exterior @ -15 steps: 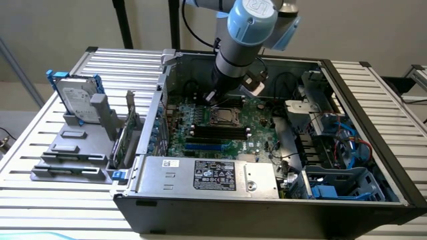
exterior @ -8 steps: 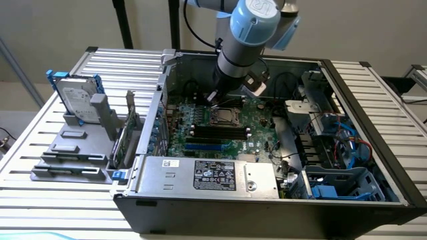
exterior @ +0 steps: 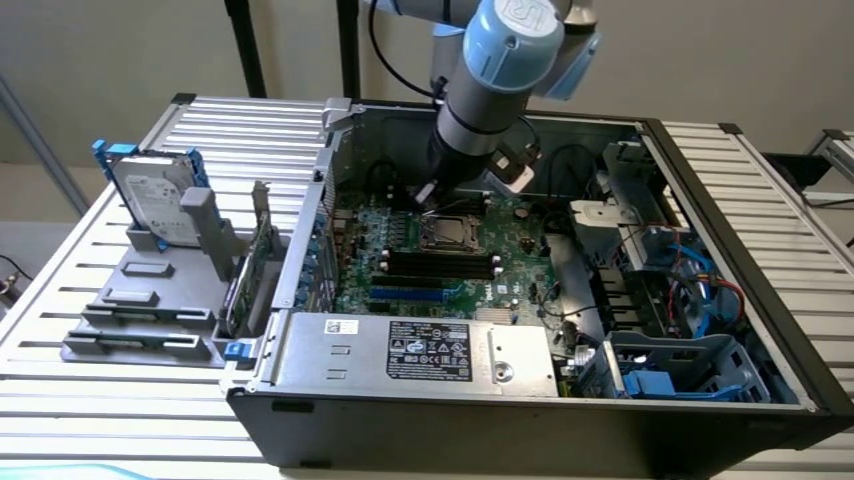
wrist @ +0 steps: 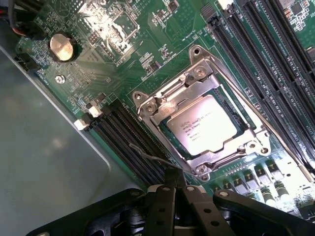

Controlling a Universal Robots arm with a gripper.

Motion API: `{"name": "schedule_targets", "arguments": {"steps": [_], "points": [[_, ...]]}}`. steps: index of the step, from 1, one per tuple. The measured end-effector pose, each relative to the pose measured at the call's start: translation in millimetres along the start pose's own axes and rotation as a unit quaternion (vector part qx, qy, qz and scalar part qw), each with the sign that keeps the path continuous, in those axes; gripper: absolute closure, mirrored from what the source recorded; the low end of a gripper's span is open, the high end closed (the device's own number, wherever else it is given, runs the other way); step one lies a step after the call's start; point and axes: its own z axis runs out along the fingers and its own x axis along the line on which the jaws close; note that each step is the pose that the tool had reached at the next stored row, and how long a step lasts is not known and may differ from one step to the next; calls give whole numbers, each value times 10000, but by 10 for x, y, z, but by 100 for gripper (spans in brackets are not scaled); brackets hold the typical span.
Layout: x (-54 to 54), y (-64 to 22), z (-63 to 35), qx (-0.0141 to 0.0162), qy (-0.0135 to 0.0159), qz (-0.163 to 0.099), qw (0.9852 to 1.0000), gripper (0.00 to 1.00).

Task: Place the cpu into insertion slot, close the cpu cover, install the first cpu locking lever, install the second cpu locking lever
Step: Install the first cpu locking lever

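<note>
I see the arm (exterior: 501,80) reaching down from the top into the open case (exterior: 534,440), which sits on a slatted table (exterior: 107,420). The gripper (exterior: 430,197) is low over the green board (exterior: 514,255), just beside the cpu slot (exterior: 450,233) at its far edge. Black memory slots (exterior: 441,265) lie on the slot's near side, then a blue slot (exterior: 404,294). A labelled power supply (exterior: 427,350) spans the near edge. On the exterior view's left, a hard drive (exterior: 144,195) stands in a grey rack (exterior: 134,310).

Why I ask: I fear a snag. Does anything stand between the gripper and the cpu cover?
Only a thin wire locking lever lies across the gap, beside the cpu cover at its nearest corner, just ahead of the gripper. Otherwise bare green circuit board.
</note>
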Motion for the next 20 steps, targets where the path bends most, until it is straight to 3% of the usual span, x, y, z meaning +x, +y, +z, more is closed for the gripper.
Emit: {"name": "schedule_targets", "arguments": {"steps": [20], "points": [[85, 113, 17, -8, -10, 1, 10000, 89]]}}
